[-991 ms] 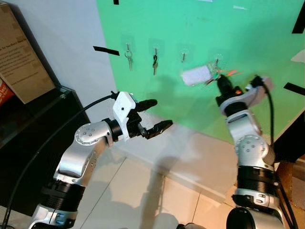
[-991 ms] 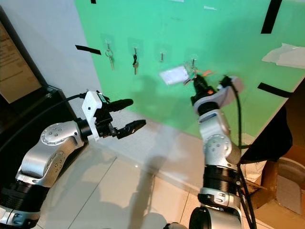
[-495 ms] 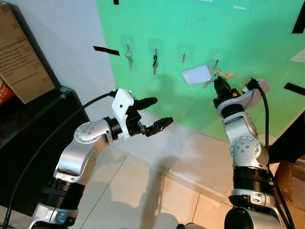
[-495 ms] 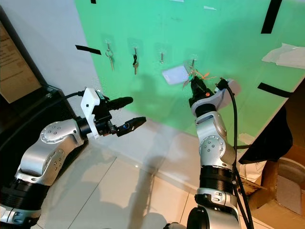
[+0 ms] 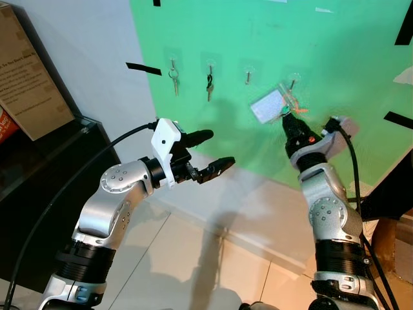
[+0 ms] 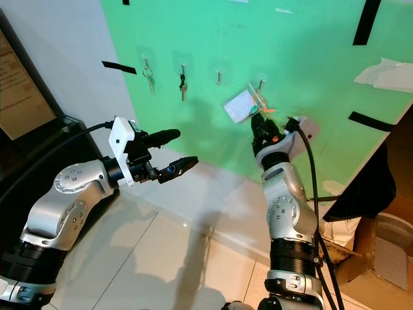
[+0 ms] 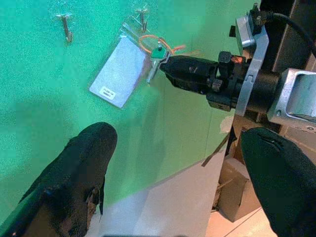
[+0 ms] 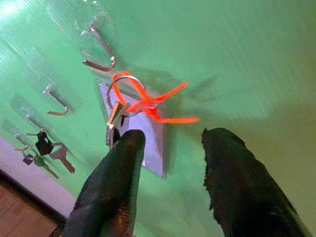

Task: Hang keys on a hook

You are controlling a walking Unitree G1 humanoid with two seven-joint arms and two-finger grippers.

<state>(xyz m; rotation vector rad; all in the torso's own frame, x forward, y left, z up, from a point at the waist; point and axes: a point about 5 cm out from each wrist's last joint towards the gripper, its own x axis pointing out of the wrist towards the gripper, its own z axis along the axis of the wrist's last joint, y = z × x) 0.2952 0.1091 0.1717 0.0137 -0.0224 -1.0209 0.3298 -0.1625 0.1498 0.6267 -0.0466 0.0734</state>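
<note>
On the green wall panel [image 5: 335, 45] four clear adhesive hooks sit in a row. The first from the left carries a set of silver keys [image 5: 175, 80], the second a dark key bunch [image 5: 209, 84], the third hook [image 5: 248, 75] is bare. At the fourth hook [image 5: 292, 83] the right tool [image 8: 170, 148] is raised against the panel. Its fingers stand a narrow gap apart; one fingertip [image 8: 126, 143] touches the key [image 8: 111, 129] at its lower end, but whether it is pinched cannot be told. The key ring [image 8: 124, 94], tied with an orange cord [image 8: 158, 108], lies just below the hook's bent tip; whether it is seated on the hook cannot be told. A white card tag in a clear sleeve [image 5: 267, 106] hangs tilted beside the ring, against the panel. The left tool [image 5: 213, 155] is held out in front of the wall, well apart from the hooks, fingers spread wide and holding nothing. A cardboard box [image 5: 26, 77] rests on a dark cabinet [image 5: 58, 168] at the left.
</note>
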